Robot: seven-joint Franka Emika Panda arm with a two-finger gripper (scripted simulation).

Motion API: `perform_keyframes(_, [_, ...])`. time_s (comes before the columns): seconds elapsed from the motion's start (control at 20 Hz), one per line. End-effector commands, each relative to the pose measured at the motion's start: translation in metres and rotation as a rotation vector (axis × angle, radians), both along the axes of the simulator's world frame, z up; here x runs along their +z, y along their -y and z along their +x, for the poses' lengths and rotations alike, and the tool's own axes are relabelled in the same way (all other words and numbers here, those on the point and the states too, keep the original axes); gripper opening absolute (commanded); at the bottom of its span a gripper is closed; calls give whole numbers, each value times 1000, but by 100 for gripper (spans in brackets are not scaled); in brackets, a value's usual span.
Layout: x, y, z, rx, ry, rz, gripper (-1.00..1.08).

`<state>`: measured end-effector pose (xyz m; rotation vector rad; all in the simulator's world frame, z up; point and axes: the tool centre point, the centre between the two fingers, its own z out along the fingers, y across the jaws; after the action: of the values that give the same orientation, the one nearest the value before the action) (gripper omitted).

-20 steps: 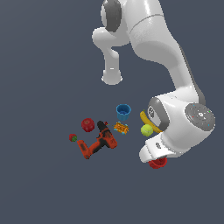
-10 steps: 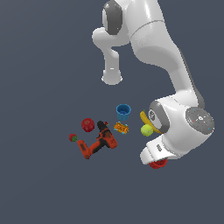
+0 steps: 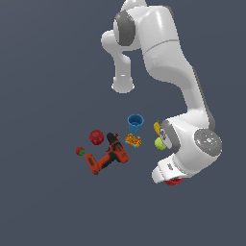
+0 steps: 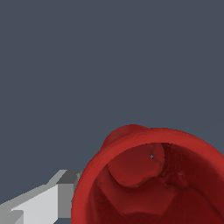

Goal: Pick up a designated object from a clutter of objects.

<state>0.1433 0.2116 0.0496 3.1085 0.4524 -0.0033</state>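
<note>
The gripper (image 3: pixel 172 180) is almost wholly hidden in the exterior view, tucked under the arm's bulky white wrist (image 3: pixel 192 149); only a sliver of red shows below that housing. In the wrist view one pale grey finger (image 4: pixel 43 199) juts out beside the red cup (image 4: pixel 148 179), and the other finger is out of sight — so whether the jaws are spread or pinching the cup cannot be told. The cup fills the corner of the wrist view, mouth toward the camera, its thick rim cut off by the picture's edges and its inside lumpy and hard to read. In the exterior view the same red cup (image 3: pixel 174 181) is right at the tool, mostly covered by the wrist.

Just beyond the wrist, partly masked by it, sit a green-yellow ball (image 3: pixel 159 143) and the tip of a yellow banana (image 3: pixel 156 127). Farther out lie a small orange-yellow bit (image 3: pixel 133 140) and a blue cup (image 3: pixel 135 123), upright. Farther still is the orange-red and black power drill (image 3: pixel 108 156), on its side, with a red apple (image 3: pixel 96 137) near its black end. Farthest from the tool is a tiny strawberry (image 3: pixel 79 151) — too small to make out in detail.
</note>
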Motion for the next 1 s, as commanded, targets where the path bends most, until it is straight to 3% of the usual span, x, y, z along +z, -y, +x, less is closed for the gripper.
perform_keyframes(0.0, [-4,0,1,0,2,1,100])
perform_keyframes(0.15, [-2,-1,2,0,2,1,100])
perform_keyframes(0.2, [-2,-1,2,0,2,1,-100])
perform_keyframes(0.95, [0,1,-1,0,1,0,-100])
